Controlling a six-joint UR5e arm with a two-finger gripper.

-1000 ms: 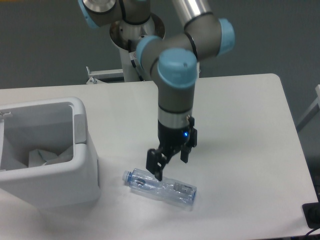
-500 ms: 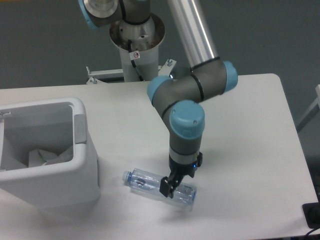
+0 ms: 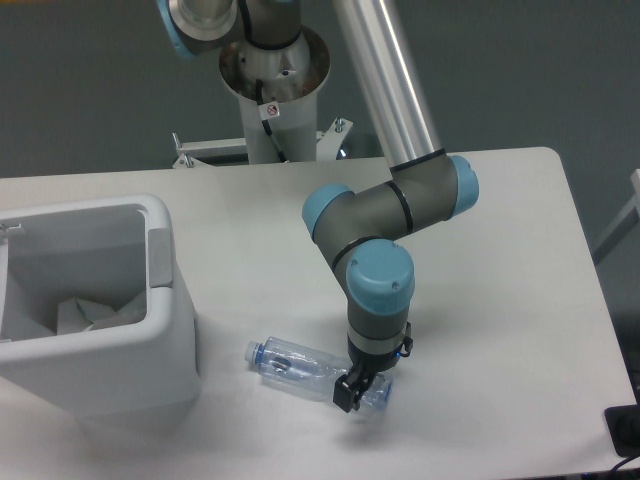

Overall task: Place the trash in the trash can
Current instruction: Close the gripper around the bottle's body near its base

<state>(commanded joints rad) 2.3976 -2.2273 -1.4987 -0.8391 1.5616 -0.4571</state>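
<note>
My gripper (image 3: 356, 388) is down at the table (image 3: 500, 260), fingers astride the base end of the crushed bottle (image 3: 300, 366); can't tell if they're pinching it yet. Bottle lies flat, bluish cap end pointing away to the left of my jaws. Further left, well apart, stands the white trash can (image 3: 150, 340) w/ a crumpled wrapper (image 3: 90, 315) inside.

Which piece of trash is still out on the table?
The crushed clear bottle, lying by the tool; the white wrapper is already inside the bin.
</note>
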